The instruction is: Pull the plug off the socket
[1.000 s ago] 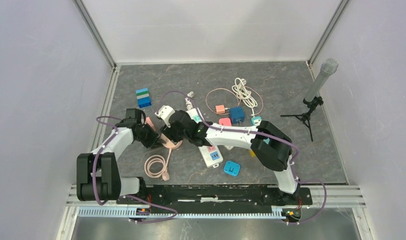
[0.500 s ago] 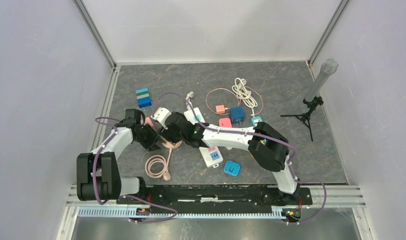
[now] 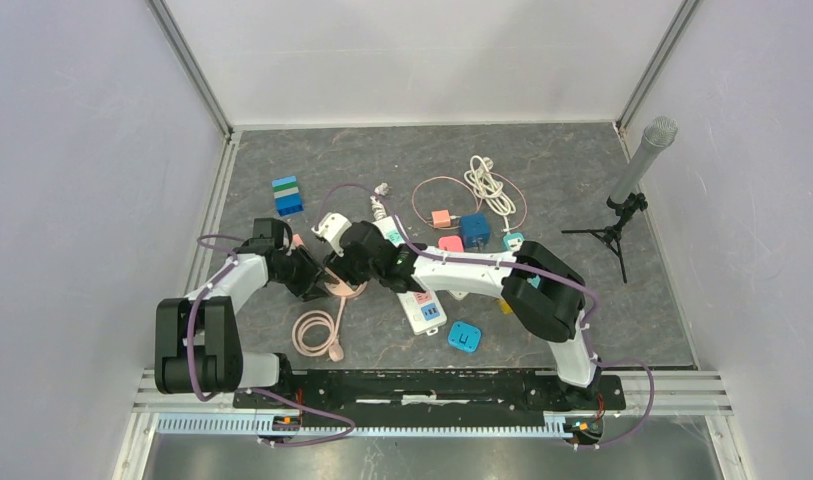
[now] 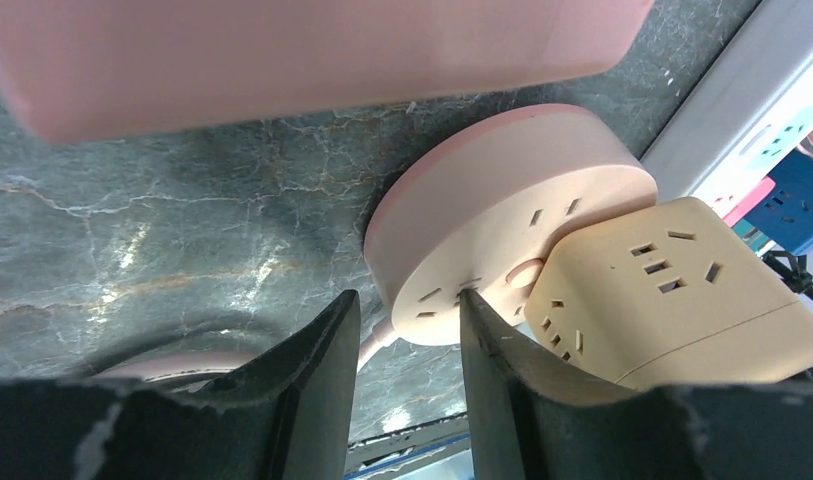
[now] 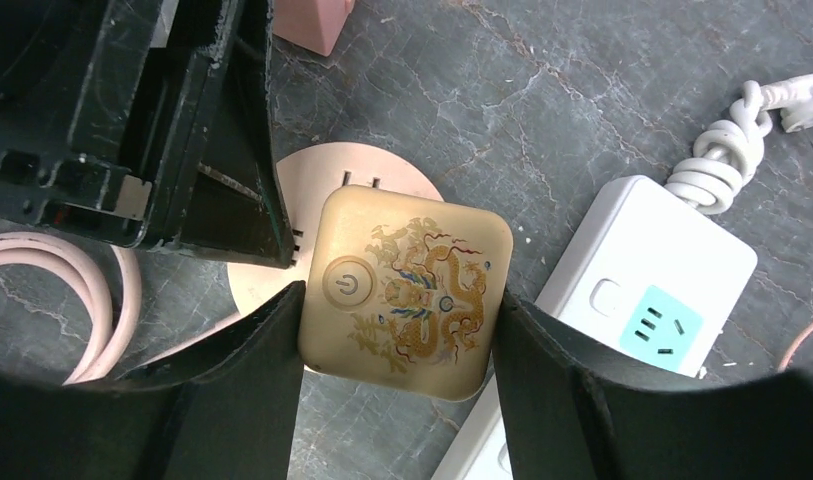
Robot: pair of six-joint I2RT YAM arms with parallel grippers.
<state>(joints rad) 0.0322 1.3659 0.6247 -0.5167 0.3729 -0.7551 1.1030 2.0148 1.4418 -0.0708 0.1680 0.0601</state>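
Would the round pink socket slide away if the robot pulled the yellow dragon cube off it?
Probably it would drag along: the round pink socket looks like smooth plastic lying loose on the table. Its pink cord lies in soft loops, so it likely won't anchor it. Lying flat and low, it seems unlikely to tip or roll.

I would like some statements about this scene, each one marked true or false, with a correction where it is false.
1. The right end effector grips the beige cube plug. True.
2. The round socket is blue. False: it is pink.
3. The left end effector is clamped on the round socket. False: its fingers stand apart with nothing between them.
4. A white power strip lies beside the beige cube plug. True.
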